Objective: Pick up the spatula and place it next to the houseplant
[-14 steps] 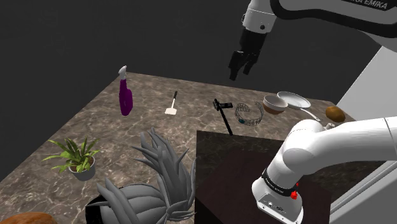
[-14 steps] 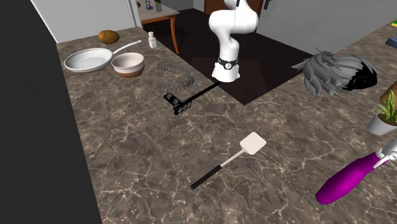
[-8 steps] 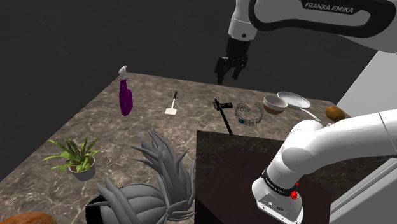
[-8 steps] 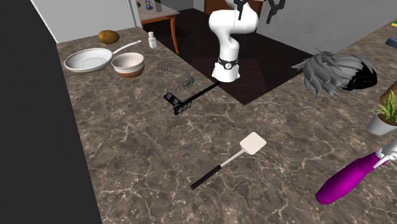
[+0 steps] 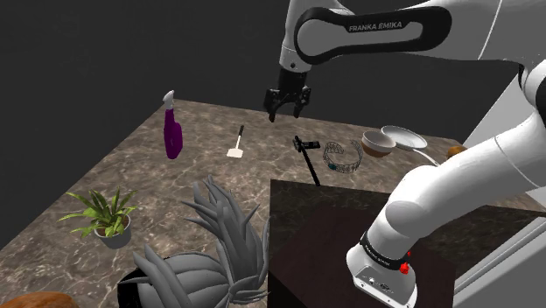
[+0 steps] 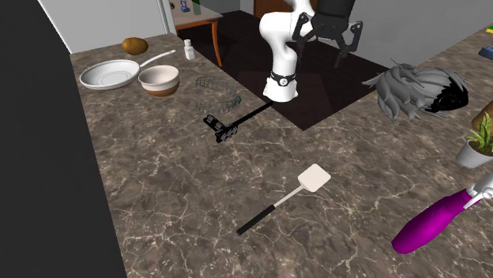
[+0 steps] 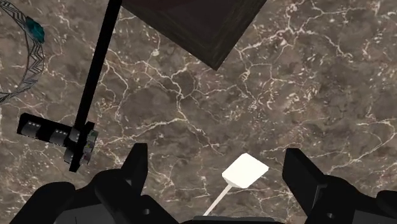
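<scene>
gripper [image 7: 216, 170]: jaws are held wide, nothing is clasped | spatula [image 7: 245, 171]: one is counted, white square blade, thin shaft, black handle, lying on the counter under the jaws' gap | green houseplant [image 5: 105, 215]: one is counted

The dark, veined desk [image 5: 219, 166] bore a spatula [image 5: 236, 145] lying flat, near a purple spray bottle [image 5: 172, 133]. A potted houseplant [image 5: 108, 214] stood well apart. A black long-handled tool [image 5: 307, 156], a wire basket [image 5: 343, 156], a bowl [image 5: 378, 142] and a pan [image 5: 403, 136] sat towards the shoulder view's right.
</scene>
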